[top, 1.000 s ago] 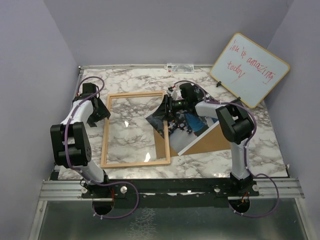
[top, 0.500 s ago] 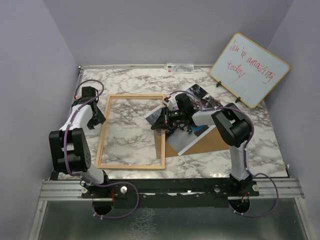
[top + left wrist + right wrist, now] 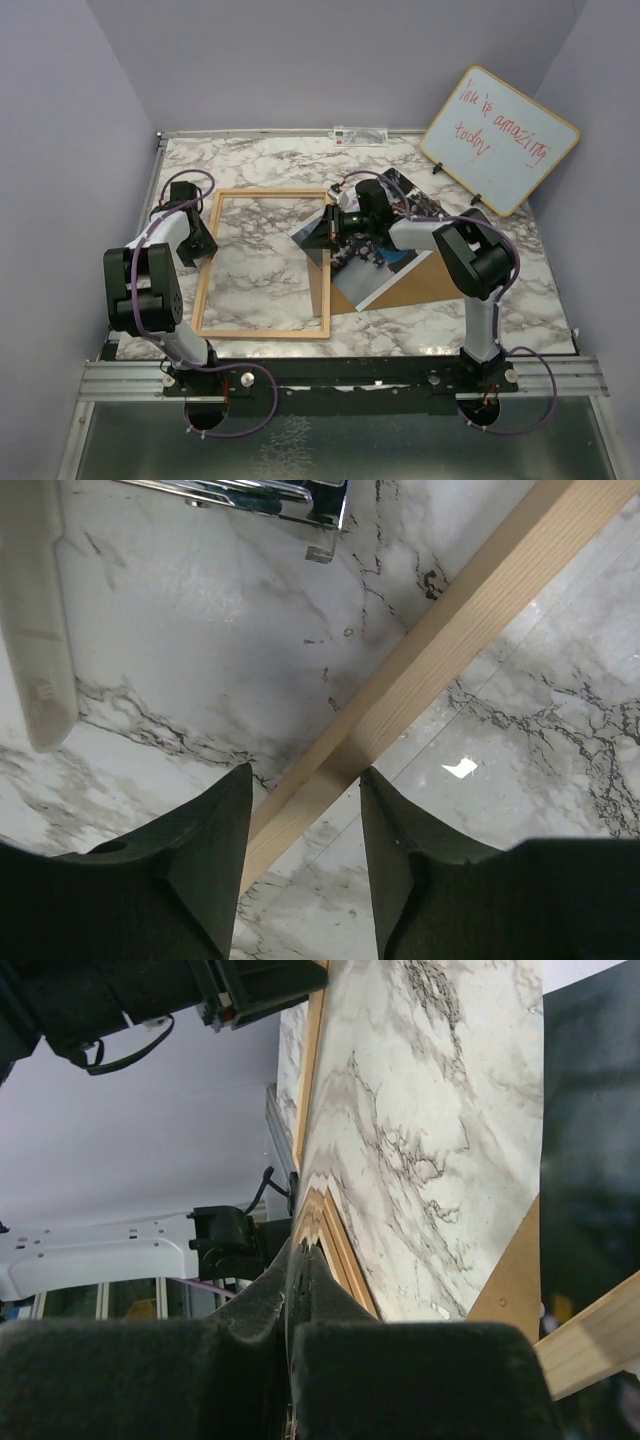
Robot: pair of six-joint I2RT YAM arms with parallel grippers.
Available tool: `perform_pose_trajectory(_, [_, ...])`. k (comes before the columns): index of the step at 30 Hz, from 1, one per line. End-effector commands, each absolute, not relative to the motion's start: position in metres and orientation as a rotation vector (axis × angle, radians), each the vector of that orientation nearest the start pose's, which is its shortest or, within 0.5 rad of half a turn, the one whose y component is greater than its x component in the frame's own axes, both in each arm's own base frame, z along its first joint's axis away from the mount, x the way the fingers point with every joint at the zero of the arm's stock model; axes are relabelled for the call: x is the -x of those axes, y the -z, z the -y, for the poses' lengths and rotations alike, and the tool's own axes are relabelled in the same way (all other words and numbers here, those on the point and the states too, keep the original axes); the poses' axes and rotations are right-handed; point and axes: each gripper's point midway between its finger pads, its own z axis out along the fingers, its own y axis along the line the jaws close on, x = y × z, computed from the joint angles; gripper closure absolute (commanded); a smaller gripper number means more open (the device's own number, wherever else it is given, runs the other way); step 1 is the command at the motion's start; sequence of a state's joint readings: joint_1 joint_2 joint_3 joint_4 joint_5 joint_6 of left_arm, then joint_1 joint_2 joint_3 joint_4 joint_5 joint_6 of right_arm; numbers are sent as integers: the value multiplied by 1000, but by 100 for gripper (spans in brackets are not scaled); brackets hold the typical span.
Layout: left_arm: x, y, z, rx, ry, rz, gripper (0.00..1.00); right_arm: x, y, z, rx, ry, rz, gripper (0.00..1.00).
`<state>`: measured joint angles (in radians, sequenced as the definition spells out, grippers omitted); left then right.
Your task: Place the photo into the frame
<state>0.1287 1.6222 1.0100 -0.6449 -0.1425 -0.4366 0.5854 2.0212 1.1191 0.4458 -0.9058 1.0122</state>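
The frame (image 3: 262,329) of thin light wood lies flat on the marble table, left of centre. My left gripper (image 3: 203,243) is down over its left rail. In the left wrist view the rail (image 3: 450,640) runs slantwise between the two fingers, and the left gripper (image 3: 306,772) is still closing on it. The photo (image 3: 385,258) lies tilted under the frame's right rail and over a brown board. My right gripper (image 3: 322,236) is shut above the photo. The right wrist view shows that gripper (image 3: 305,1245) pinching a thin clear sheet's edge.
A brown backing board (image 3: 425,285) lies under the photo. A wood-edged whiteboard (image 3: 500,140) with red writing leans at the back right. A small strip (image 3: 360,133) sits at the table's back edge. Grey walls close in on three sides.
The right gripper has shut. The frame has slid a little to the left. The left gripper has come onto the frame's left rail.
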Motion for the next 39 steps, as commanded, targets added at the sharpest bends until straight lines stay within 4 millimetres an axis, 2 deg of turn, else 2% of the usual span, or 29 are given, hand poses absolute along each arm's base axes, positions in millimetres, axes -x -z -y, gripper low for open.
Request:
perform_pose_trajectory(1, [-301,-20,-41,801,-93,-2727,58,-304,-132,-387,218,-1805,-2343,99])
perform_pose_trajectory(6, [-301,-25,-25,825,38,-2707,80,-308,-142,-379,184,-1802,-2367,99])
perform_pose_trajectory(8, [-302,-28,-16,838,115,-2700,85,-309,-147,-375,181,-1798,-2376,99])
perform_pose_trajectory(12, [-303,-30,0,848,242,-2695,87,-310,-157,-369,213,-1797,-2370,99])
perform_pose_trajectory(18, [-304,-29,2,698,261,-2724,87,-301,-167,-367,367,-1830,-2328,99])
perform_pose_trajectory(21, [-308,-30,0,627,246,-2722,90,-297,-173,-365,467,-1819,-2305,99])
perform_pose_trajectory(25, [-314,-29,11,527,271,-2720,99,-296,-174,-361,532,-1765,-2320,99])
perform_pose_trajectory(30, [-335,-28,33,337,259,-2733,100,-299,-162,-353,485,-1680,-2406,99])
perform_pose_trajectory(31, [-341,-27,31,327,238,-2732,100,-300,-159,-351,463,-1661,-2420,99])
perform_pose_trajectory(33, [-348,-28,44,260,241,-2732,100,-304,-156,-345,417,-1638,-2443,99])
perform_pose_trajectory(37, [-354,-30,44,231,233,-2725,100,-315,-161,-334,358,-1611,-2443,99])
perform_pose_trajectory(39, [-356,-33,43,257,230,-2718,88,-320,-167,-332,359,-1617,-2434,99])
